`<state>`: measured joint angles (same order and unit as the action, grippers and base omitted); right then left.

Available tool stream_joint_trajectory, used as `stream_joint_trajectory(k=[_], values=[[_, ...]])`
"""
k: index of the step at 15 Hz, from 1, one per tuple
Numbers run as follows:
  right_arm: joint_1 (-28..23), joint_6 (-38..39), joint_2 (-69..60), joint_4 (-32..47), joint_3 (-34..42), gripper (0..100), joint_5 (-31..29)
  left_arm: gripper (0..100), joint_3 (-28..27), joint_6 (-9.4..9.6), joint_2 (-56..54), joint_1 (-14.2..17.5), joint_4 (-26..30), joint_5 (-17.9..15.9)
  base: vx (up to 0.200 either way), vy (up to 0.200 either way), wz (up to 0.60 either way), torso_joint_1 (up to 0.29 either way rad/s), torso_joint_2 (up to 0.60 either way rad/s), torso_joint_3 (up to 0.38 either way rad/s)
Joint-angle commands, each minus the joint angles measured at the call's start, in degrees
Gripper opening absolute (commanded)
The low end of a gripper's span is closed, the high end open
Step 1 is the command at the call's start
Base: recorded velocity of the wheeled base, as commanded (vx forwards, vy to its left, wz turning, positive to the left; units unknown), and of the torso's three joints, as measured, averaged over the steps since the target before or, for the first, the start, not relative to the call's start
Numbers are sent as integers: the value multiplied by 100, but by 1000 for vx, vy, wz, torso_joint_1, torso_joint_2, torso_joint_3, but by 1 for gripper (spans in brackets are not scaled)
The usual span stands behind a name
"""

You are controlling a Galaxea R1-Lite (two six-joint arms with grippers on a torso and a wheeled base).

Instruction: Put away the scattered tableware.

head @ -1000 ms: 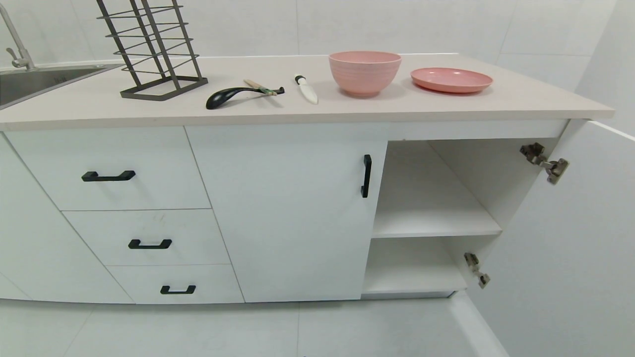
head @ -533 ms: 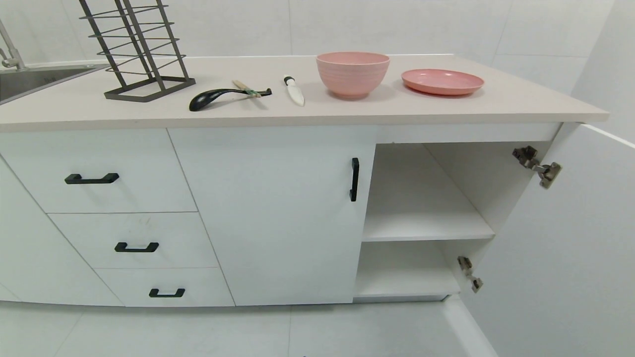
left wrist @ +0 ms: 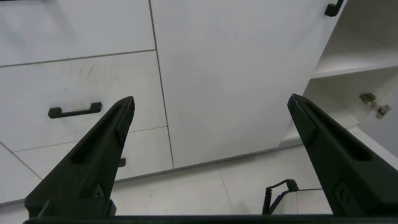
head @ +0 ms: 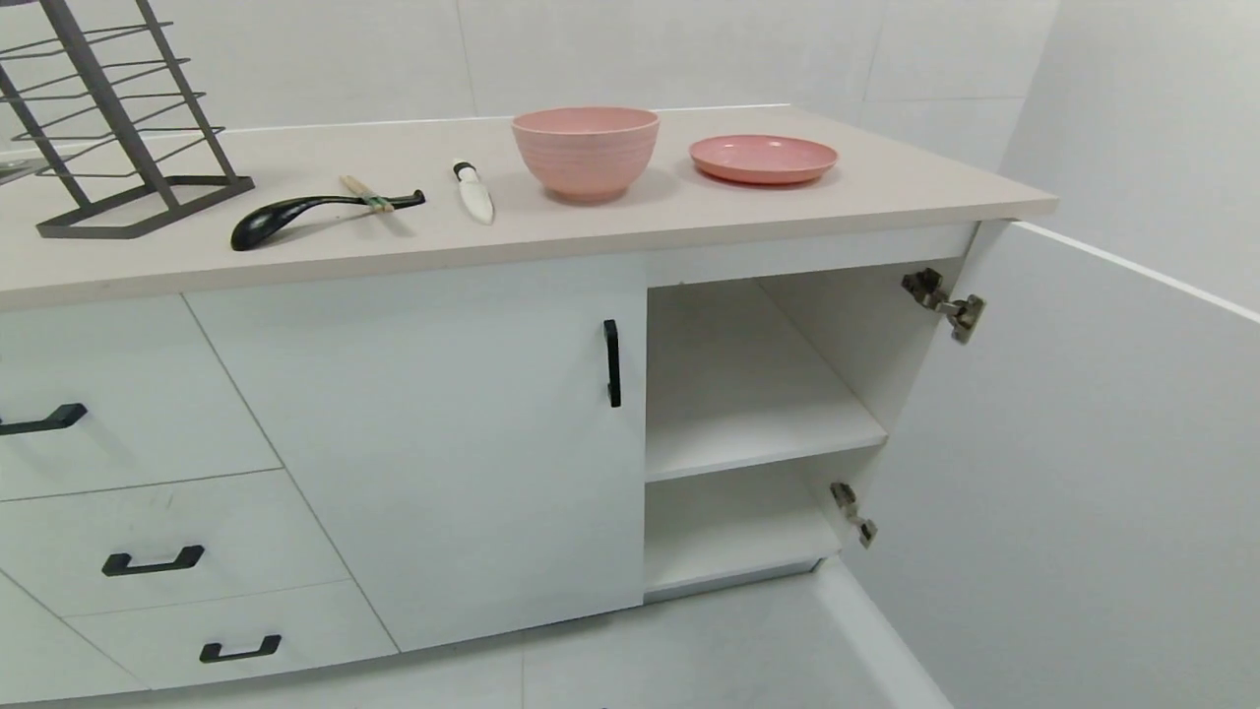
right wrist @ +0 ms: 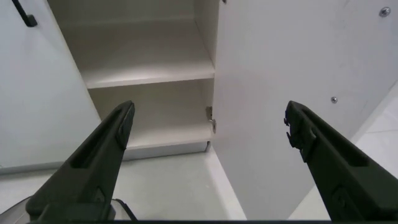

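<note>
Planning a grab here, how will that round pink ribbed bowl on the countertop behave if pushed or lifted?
The round pink ribbed bowl looks matte and plastic-like, so probably light and not brittle. Its narrow foot under a wide rim suggests it may tip if pushed high. The smooth beige countertop could let it skid.

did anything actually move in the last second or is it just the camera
Both grippers and the head camera moved: the whole scene slid left in its picture, with more of the open cabinet door showing. On the counter the spoon, chopsticks, knife, bowl and plate kept their places. Nothing was taken hold of or let go.
</note>
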<state>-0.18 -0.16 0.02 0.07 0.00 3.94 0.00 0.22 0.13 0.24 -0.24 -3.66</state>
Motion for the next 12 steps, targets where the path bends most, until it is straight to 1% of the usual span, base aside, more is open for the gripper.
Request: stream_joint_trajectory(k=[1, 2, 5, 11, 12], values=[[1, -2, -2, 1, 0, 100, 2, 100, 0, -4, 39, 2, -2, 5, 0, 0, 0, 0, 0, 0], [1, -2, -2, 1, 0, 100, 2, 100, 0, -13, 39, 2, -2, 14, 0, 0, 0, 0, 0, 0], [1, -2, -2, 1, 0, 100, 2, 100, 0, -4, 39, 2, 7, 5, 200, -200, 0, -1, 6, 5], [1, -2, -2, 1, 0, 100, 2, 100, 0, 4, 31, 2, -2, -3, 0, 0, 0, 0, 0, 0], [1, -2, -2, 1, 0, 100, 2, 100, 0, -4, 39, 2, -2, 5, 200, 0, 0, 2, -2, 2]])
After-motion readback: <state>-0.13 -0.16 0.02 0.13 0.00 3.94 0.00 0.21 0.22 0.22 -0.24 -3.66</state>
